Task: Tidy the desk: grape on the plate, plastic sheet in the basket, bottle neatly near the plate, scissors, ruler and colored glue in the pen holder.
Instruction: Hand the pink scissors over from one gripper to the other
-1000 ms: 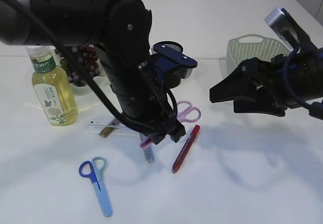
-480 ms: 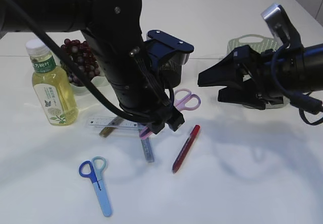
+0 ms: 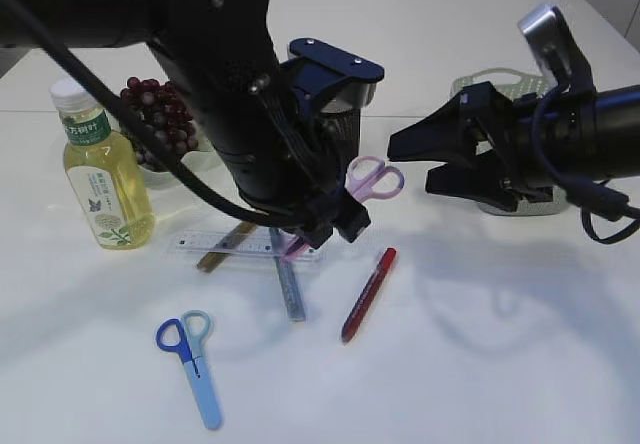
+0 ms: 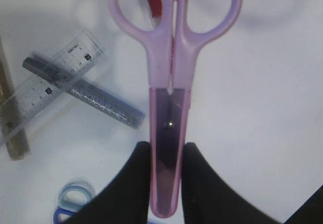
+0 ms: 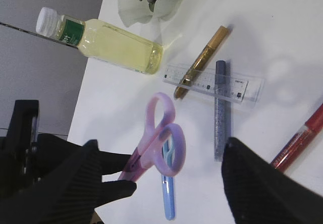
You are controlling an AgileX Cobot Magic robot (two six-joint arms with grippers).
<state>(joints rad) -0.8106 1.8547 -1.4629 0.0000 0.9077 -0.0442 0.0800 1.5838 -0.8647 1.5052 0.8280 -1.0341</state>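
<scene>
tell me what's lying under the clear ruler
Under the clear ruler lie a gold glue pen and a grey glitter pen, crossing beneath it; both show through.

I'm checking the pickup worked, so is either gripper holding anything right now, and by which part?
The left gripper holds the pink scissors by the sheathed blade end, handles pointing away. The right gripper is open and empty.

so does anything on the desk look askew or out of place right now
Yes: the clear ruler, a gold glue pen and a grey glitter pen lie crossed in a heap. The left tool holds the pink scissors by the sheathed blade, off the desk.
</scene>
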